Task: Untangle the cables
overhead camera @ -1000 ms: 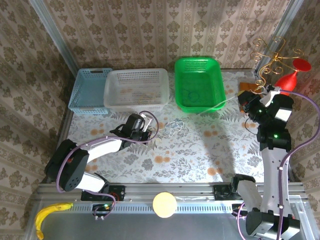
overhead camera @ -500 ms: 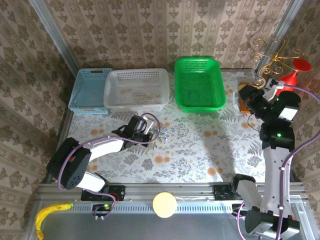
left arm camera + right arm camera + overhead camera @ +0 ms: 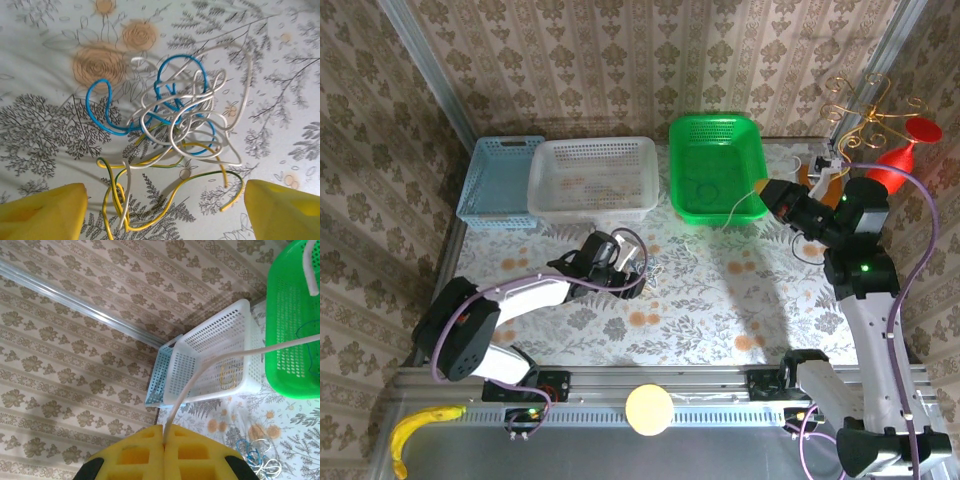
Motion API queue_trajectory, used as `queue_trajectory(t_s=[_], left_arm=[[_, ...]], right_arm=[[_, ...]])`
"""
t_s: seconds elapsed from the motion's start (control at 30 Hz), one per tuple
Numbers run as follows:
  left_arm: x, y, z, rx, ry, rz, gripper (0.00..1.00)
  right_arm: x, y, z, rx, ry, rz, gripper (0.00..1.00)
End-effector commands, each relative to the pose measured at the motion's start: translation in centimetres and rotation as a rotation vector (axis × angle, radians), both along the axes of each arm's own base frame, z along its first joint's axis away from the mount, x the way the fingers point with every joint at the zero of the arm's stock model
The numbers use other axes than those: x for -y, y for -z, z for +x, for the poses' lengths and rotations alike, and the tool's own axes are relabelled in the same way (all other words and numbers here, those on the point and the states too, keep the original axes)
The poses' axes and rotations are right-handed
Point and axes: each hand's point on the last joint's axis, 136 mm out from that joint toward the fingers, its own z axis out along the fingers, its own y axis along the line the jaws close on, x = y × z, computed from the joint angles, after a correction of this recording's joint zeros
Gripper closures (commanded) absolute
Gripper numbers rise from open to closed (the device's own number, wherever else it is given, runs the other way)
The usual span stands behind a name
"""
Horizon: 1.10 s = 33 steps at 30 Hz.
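- My left hand (image 3: 165, 216) is open. Its yellow pads (image 3: 45, 212) stand wide apart with nothing clamped between them.
- Below it the cables (image 3: 175, 120) lie in a tangle on the flowered bench (image 3: 40, 60). Blue, white, yellow and green-and-yellow strands loop through one another.
- The blue strand arcs out on one side of the clump and the white ones bunch in the middle. The yellow loops trail toward the gap between my pads; I cannot tell whether they touch either pad.
- From above, the tangle sits just beside my left hand, in front of the white basket (image 3: 592, 143) and well apart from it.
- My right hand (image 3: 162, 450) is closed on a white cord (image 3: 235, 357), pinched where the two pads meet.
- From the pads that cord rises and runs off across the front of the green basket (image 3: 295, 305).
- Overhead, my right hand hangs near the right front corner of the green basket, and the white cord droops from it in a slack curve toward the bench. I cannot tell whether its far end joins the tangle.
- The blue basket (image 3: 505, 141), the white basket and the green basket stand in a row along the far edge of the bench.
- A thin dark loop shows inside the green basket, too small to make out.
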Motion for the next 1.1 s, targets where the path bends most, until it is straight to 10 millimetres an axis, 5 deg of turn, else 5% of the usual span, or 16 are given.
queue_trajectory(t_s=[0.0, 0.13, 0.67, 1.07], left_arm=[[0.2, -3.6, 0.6, 0.066, -0.01, -0.029, 0.11], [0.0, -6.2, 0.6, 0.109, -0.019, -0.063, 0.0], [3.7, -21.5, 1.2, 0.313, 0.071, -0.445, 0.0], [5.6, -22.3, 3.3, 0.22, -0.066, -0.565, 0.04]], right_arm=[[-0.2, -0.5, 0.1, 0.027, 0.003, -0.012, 1.0], [-0.5, -0.7, 0.1, 0.033, -0.006, -0.015, 1.0], [-3.6, -0.2, 0.3, 0.032, -0.108, -0.032, 1.0], [-6.4, 1.8, 1.1, 0.003, -0.151, -0.041, 1.0]])
